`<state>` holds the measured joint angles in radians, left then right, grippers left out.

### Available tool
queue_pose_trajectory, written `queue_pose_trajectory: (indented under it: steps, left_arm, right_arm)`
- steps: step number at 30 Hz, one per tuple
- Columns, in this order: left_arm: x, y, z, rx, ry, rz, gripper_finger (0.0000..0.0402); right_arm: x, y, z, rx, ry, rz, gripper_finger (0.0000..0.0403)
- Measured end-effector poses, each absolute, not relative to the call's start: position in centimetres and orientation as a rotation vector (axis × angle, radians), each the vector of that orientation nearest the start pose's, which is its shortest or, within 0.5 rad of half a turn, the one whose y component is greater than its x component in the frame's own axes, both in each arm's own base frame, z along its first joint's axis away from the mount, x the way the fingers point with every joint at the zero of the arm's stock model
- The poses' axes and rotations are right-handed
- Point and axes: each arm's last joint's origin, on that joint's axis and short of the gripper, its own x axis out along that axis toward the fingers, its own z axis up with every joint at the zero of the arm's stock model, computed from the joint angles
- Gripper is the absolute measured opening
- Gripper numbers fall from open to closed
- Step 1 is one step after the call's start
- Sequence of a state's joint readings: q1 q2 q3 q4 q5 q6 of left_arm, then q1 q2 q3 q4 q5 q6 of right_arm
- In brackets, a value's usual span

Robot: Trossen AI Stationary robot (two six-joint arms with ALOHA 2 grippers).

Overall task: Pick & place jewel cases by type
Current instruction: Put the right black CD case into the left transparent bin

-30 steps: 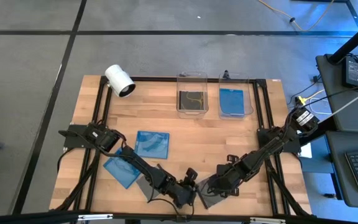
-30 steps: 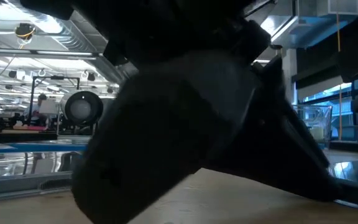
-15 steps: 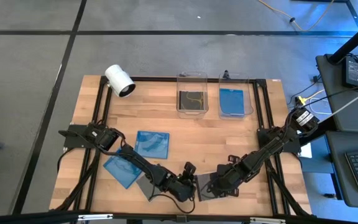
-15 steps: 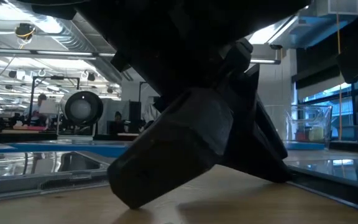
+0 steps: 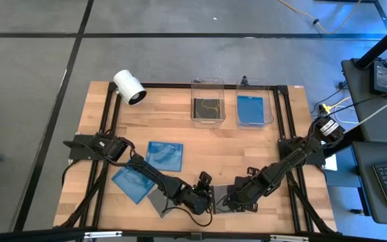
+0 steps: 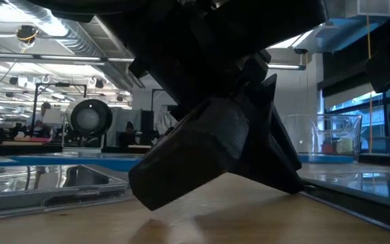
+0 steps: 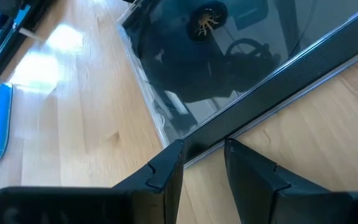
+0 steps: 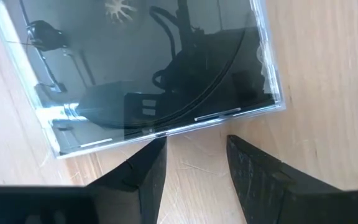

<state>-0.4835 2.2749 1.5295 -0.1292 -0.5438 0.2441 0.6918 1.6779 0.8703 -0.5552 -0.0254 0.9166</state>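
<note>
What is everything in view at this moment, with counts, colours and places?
Table: one, light wood, black frame rails.
Camera: one, white cylinder, far left corner of table.
Bins: two, clear, side by side at the far edge.
Blue cases: three; one in the right bin, two on the table's left half.
Dark cases: three; one in the left bin, two near the front edge.
Left gripper: dark, fingers apart at a dark case's edge.
Right gripper: dark, fingers apart just short of a dark case.
</note>
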Motion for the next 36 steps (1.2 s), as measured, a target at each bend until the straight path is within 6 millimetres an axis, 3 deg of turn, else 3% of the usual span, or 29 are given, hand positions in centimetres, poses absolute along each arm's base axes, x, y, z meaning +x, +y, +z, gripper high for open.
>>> queue_pose_trajectory:
  steps: [15, 28, 36]
  left_arm:
    - [42.1, -20.0, 11.8, 0.642, 0.822, -0.059, 0.0154]
    - [44.2, -14.4, 11.9, 0.352, 0.927, -0.232, 0.0160]
    - [44.4, -13.0, 12.1, 0.310, 0.949, -0.259, 0.0160]
  right_arm:
    - [21.5, 17.9, 13.5, 0.307, 1.441, -0.053, 0.0172]
    - [21.5, 18.0, 13.5, 0.350, 1.449, -0.064, 0.0172]
    - [21.6, 18.0, 13.5, 0.355, 1.448, -0.056, 0.0172]
